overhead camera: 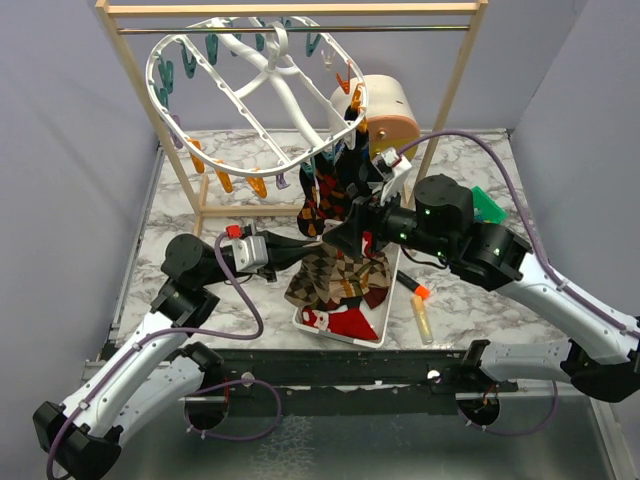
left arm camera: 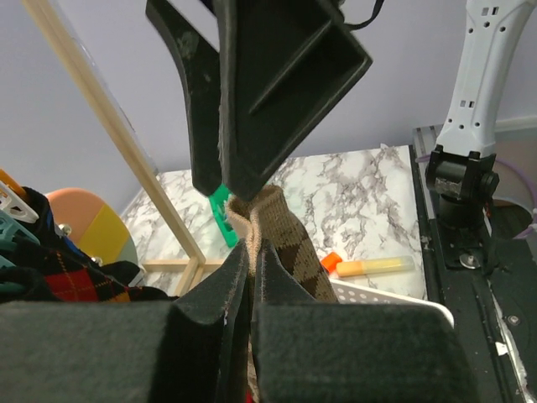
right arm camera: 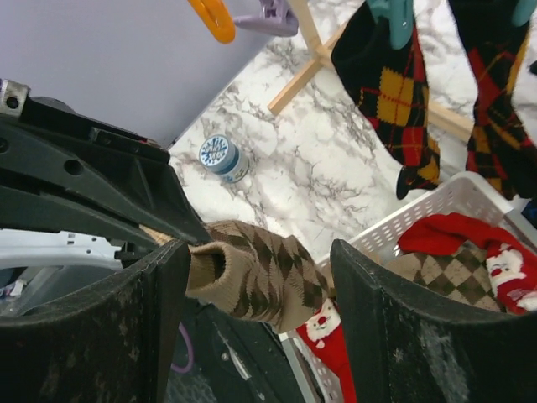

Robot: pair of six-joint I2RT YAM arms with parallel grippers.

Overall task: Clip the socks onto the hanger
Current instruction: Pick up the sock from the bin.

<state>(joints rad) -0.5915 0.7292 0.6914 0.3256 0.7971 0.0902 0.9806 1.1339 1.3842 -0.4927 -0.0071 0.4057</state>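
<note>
looks like it's only partway done: a couple of black-and-red argyle socks point(right arm camera: 390, 92) are already pegged to the white hanger point(overhead camera: 268, 68). a tan argyle sock point(right arm camera: 260, 281) is held up over the basket point(right arm camera: 445, 206), pinched in the left claw point(left arm camera: 252, 260) with the right claw point(right arm camera: 260, 252) spread open around its cuff, and red and tan socks point(overhead camera: 345, 315) are left heaped in that basket. the marbled tabletop point(overhead camera: 170, 215) is shared with a marker point(overhead camera: 421, 318) and the wooden rack point(overhead camera: 290, 8), and it's boxed in by plain lavender walls point(overhead camera: 60, 150).

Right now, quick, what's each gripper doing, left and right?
Left gripper: closed on the tan argyle sock.
Right gripper: open, straddling that sock without gripping it.
</note>
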